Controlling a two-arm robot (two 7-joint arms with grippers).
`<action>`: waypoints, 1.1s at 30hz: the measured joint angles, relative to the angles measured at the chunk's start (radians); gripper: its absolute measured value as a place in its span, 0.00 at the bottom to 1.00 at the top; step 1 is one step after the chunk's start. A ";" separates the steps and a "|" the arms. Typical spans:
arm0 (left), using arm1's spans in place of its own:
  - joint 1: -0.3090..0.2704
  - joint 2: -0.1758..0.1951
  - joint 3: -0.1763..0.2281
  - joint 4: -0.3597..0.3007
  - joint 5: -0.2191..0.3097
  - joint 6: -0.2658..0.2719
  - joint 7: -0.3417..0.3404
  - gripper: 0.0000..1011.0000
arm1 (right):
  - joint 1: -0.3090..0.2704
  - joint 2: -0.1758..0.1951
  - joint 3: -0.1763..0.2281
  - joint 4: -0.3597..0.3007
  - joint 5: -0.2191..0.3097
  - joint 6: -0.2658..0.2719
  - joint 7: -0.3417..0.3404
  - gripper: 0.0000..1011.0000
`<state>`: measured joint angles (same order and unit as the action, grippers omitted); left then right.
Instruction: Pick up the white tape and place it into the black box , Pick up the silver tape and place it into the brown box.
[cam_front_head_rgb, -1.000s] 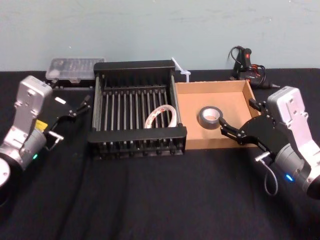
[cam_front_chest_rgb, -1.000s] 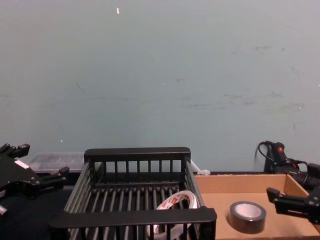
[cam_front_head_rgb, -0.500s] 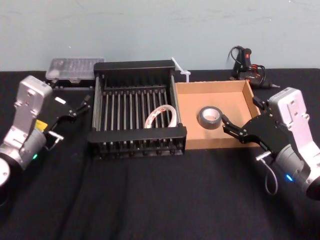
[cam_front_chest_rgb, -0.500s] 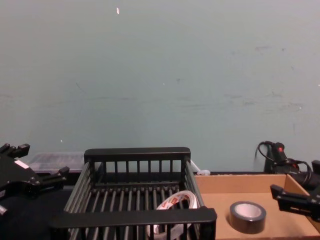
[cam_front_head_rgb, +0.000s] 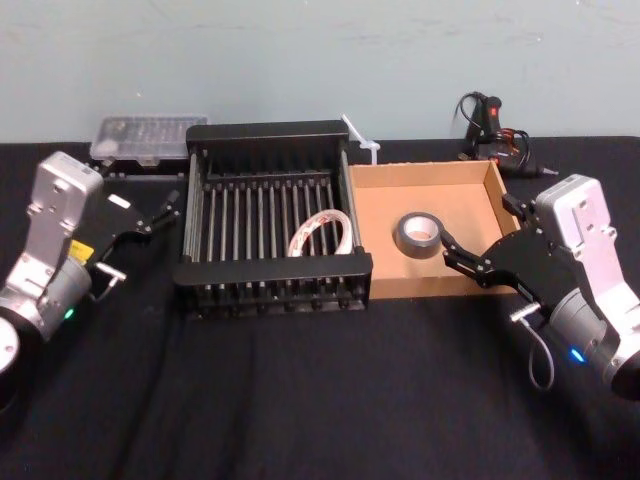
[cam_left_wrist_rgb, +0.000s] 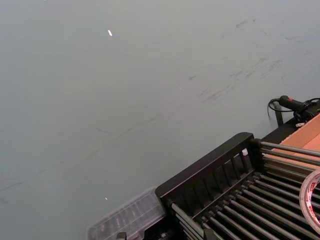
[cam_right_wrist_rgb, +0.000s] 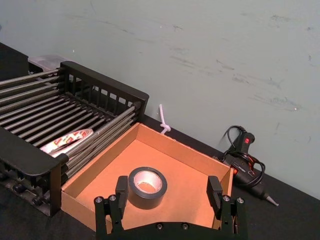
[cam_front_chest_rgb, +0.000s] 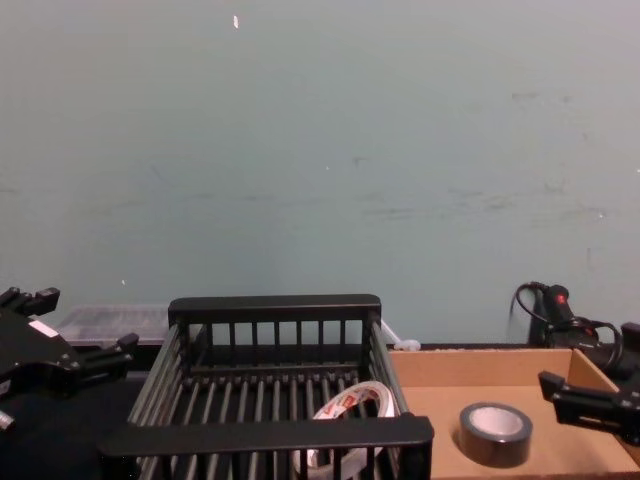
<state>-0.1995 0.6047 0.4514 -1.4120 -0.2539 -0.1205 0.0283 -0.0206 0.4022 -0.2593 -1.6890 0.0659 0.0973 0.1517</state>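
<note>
- Two grippers, both spread wide and empty: the right gripper (cam_front_head_rgb: 473, 222) hangs over the front right corner of the brown box (cam_front_head_rgb: 425, 284), and the left gripper (cam_front_head_rgb: 165, 210) sits just left of the black box (cam_front_head_rgb: 270, 268).
- Straight ahead of the right gripper, toward the robot's left and near at hand, the silver tape (cam_front_head_rgb: 420, 233) lies flat on the brown box floor, hole up, touching neither finger.
- Further left, the white tape (cam_front_head_rgb: 322, 232) leans tilted on the slats at the black box's front right corner, and the left gripper is well apart from it, across the box.
- My read: both rolls are home, so the next move looks like a clean pull-back with nothing to grab.
</note>
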 joint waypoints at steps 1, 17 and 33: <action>0.000 0.000 0.000 0.000 0.000 0.000 0.000 0.99 | 0.000 0.000 0.000 0.000 0.000 0.000 0.000 0.99; 0.000 0.000 0.000 0.000 0.000 0.000 0.000 0.99 | 0.000 0.001 -0.001 0.000 0.002 0.002 0.002 0.99; 0.000 0.000 0.000 0.000 0.000 0.000 0.000 0.99 | 0.000 0.001 -0.001 0.000 0.002 0.002 0.002 0.99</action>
<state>-0.1995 0.6047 0.4514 -1.4120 -0.2539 -0.1205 0.0283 -0.0203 0.4033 -0.2600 -1.6894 0.0680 0.0991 0.1537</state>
